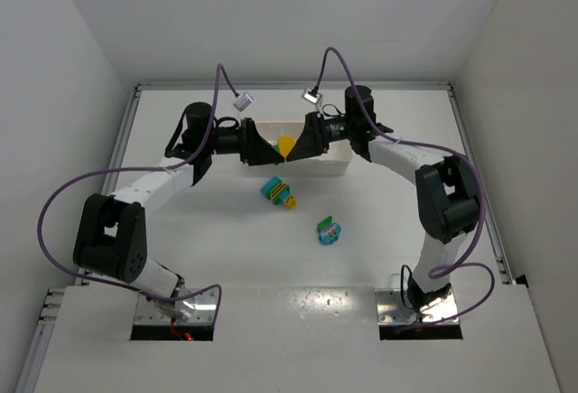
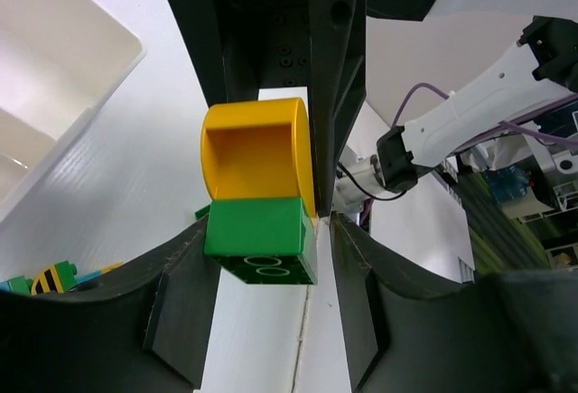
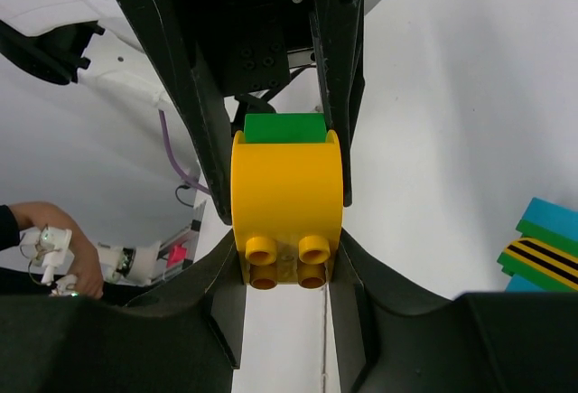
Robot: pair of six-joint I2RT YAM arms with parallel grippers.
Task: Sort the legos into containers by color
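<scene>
A clump of a yellow arched brick (image 1: 285, 145) and a green brick is held in the air between both grippers, in front of the white tray (image 1: 336, 165). My left gripper (image 1: 271, 151) is closing on the green brick (image 2: 260, 235), seen between its fingertips in the left wrist view (image 2: 268, 230). My right gripper (image 1: 298, 146) is shut on the yellow brick (image 3: 287, 203), seen between its fingertips in the right wrist view (image 3: 287, 244). The yellow brick (image 2: 257, 154) and the green brick (image 3: 284, 126) are still joined. A multicoloured clump (image 1: 278, 192) and a cyan-green clump (image 1: 329, 229) lie on the table.
The tray's corner (image 2: 63, 68) shows at the upper left of the left wrist view. The striped clump shows at the edge of both wrist views (image 2: 50, 277) (image 3: 542, 248). A person's hand (image 3: 54, 253) is beyond the table.
</scene>
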